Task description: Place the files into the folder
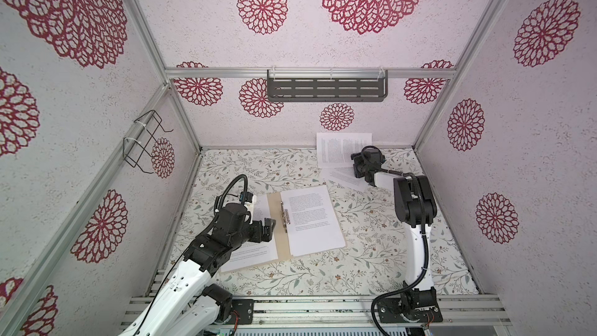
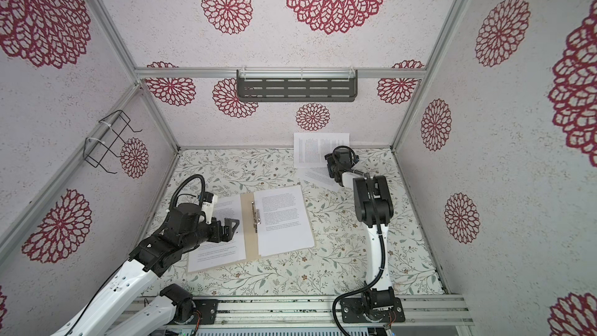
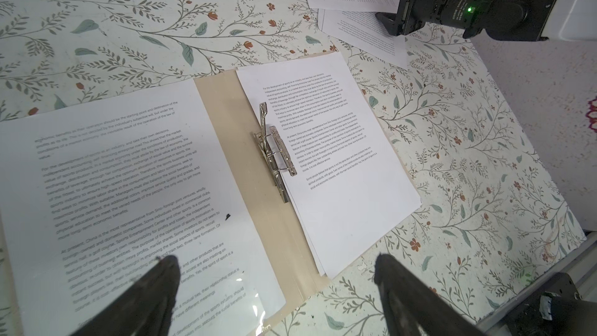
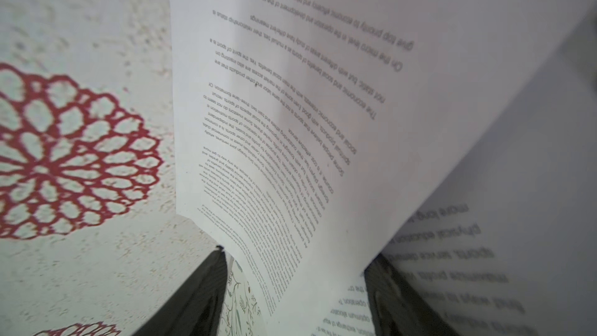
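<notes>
**Filing task, partly complete.** The tan folder (image 3: pixel 226 156) lies open and flat on the floral counter (image 1: pixel 371 237), with its metal fastener (image 3: pixel 274 153) standing up along the spine. A stack of printed sheets (image 1: pixel 315 218) rests on the folder leaf on the right arm's side, its edge against the fastener. Whether it is clamped there cannot be told. A single printed sheet (image 3: pixel 122 172) covers the opposite leaf, seemingly under a glossy clear sleeve. Two files lie outside, beyond the folder's far corner on the right arm's side and close to it. These are a flat sheet (image 1: pixel 342 177) on the counter and an upstanding sheet (image 1: pixel 339 148) curled up against the back wall (image 1: pixel 290 124). On this showing more than half the job appears done. Those two sheets are left to carry across, and perhaps the cover is left to close. The right gripper (image 1: pixel 357 166) is at that pair beyond the folder. In the right wrist view the lower edge of the upstanding sheet (image 4: pixel 290 124) passes between the jaws. They stand apart on either side without pinching it, so the sheet is judged bracketed rather than held. The left gripper (image 1: pixel 267 226) hovers over the folder's sleeved leaf, just beside the fastener. Its jaws are spread wide and empty, and the single printed sheet lies beneath them, untouched as far as the left wrist view shows.
</notes>
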Controlling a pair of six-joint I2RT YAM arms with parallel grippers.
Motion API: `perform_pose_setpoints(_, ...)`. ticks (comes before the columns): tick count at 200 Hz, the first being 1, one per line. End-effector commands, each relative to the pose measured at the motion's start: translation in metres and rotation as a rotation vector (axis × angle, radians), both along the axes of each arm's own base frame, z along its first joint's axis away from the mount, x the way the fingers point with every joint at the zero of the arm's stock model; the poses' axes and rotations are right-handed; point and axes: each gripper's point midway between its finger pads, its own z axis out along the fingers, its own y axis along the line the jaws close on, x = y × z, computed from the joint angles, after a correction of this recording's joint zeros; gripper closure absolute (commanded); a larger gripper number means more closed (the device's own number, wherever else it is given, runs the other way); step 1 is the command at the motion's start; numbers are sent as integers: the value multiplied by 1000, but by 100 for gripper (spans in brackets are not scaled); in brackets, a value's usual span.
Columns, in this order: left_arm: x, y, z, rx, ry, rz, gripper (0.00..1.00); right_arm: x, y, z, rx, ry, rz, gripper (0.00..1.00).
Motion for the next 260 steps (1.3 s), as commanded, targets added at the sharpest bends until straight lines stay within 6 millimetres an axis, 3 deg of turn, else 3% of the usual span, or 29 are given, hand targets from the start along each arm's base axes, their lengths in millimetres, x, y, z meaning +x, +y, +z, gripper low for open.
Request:
perform_pose_setpoints(1, 0, 3, 2, -1, -13, 10, 3, 10, -7, 28, 24, -143, -41, 31)
perform_pose_setpoints(72, 1, 3, 1, 0, -12, 11, 3, 9, -4, 76, 29, -369, -16, 36)
perform_pose_setpoints(124, 1, 2, 1, -2, -11, 11, 3, 9, 1, 51, 48, -298, -12, 42)
perform_pose_setpoints(146, 1, 3, 1, -1, -10, 13, 3, 13, 13, 53, 70, -317, 9, 47)
perform_pose_setpoints(173, 1, 3, 1, 0, -10, 16, 3, 18, 25, 49, 81, -297, 19, 47)
perform_pose_setpoints(223, -1, 4, 3, -2, -18, 17, 3, 17, 42, 24, 129, -220, 22, 48)
perform_pose_setpoints(260, -1, 4, 4, -4, -24, 16, 3, 13, 42, 12, 158, -184, 2, 50)
